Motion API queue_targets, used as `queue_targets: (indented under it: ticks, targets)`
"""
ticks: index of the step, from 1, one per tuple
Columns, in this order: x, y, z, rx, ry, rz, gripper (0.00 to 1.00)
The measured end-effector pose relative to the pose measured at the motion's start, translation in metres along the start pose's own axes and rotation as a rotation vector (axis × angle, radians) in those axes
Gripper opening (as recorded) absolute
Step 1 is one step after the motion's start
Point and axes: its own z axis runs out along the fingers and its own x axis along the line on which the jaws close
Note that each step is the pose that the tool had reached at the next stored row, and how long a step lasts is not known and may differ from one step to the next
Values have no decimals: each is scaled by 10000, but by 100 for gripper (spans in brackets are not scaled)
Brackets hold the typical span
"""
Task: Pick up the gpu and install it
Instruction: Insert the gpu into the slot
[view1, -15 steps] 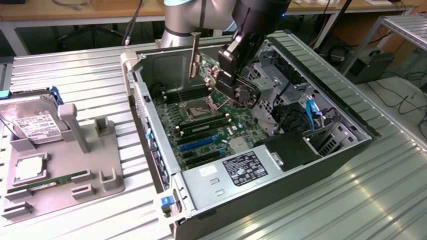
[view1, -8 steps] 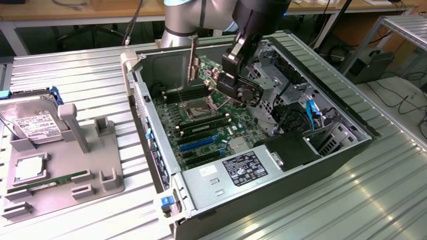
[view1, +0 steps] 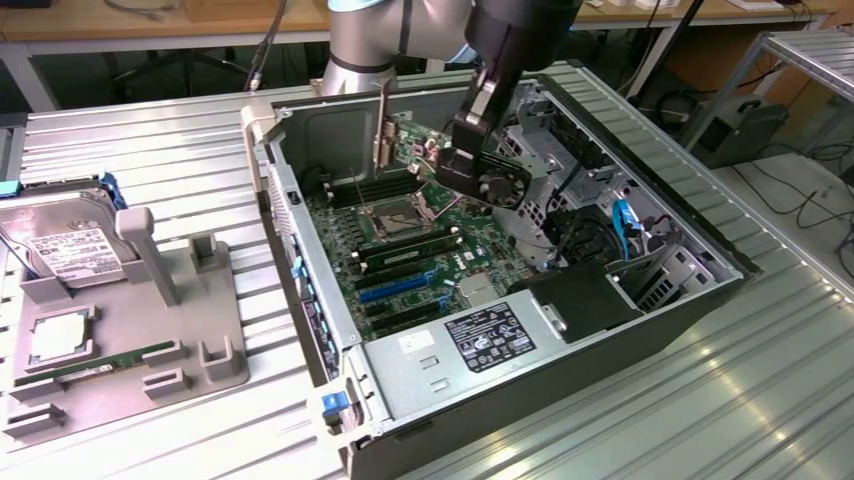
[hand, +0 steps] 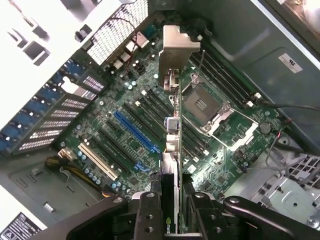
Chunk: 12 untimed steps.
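Grey plastic tray (view1: 127, 400) sits at 9 o'clock in the exterior view, on the ribbed metal table (view1: 147, 150). In it:
- hard drive (view1: 60, 245) w/ white label, at the tray's 11 o'clock
- square silver chip (view1: 60, 337) just below that
- green memory stick (view1: 100, 362) lying along toward the tray's 6 o'clock edge

Centre is the open pc case (view1: 587, 385), side panel off. Inside:
- motherboard (view1: 414, 255) flat on the case floor
- cpu socket (view1: 400, 212) approx at the board's 12 o'clock
- power supply (view1: 474, 340) at 6 o'clock
- metal drive cage (view1: 547, 150) + blue cables (view1: 621, 220) toward 3 o'clock

Gripper (view1: 470, 150) hangs at approx 12 o'clock of the exterior view, over the board. In the wrist view the fingers (hand: 149, 215) are closed part-way, pinching both faces of the gpu (hand: 172, 150), which shows edge-on btwn them. Its silver bracket (hand: 177, 47) is at the far end, toward the board's rear-port side. The card is up in the air, clear of the board and not in any slot. The long blue slot (hand: 135, 131) lies off to the left in the wrist view, at a clear slant to its line, but I can't tell if the card is directly over a slot.

My read on the step: pick-up is done, this is the carry/align phase, and the install isn't done. Seating calls for the card's edge connector square over a long slot, the bracket matched to a rear opening, and a straight press down. Any tilt or offset prob jams it.
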Motion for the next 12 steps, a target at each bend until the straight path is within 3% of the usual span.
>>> queue_targets:
  ticks: [3, 6, 12]
  targets:
    - [0, 0, 6, 14, 6, -536, 26]
    - [1, -1, 22, 18, 32, -1511, 26]
    - [2, -3, 59, -16, 103, -2840, 26]
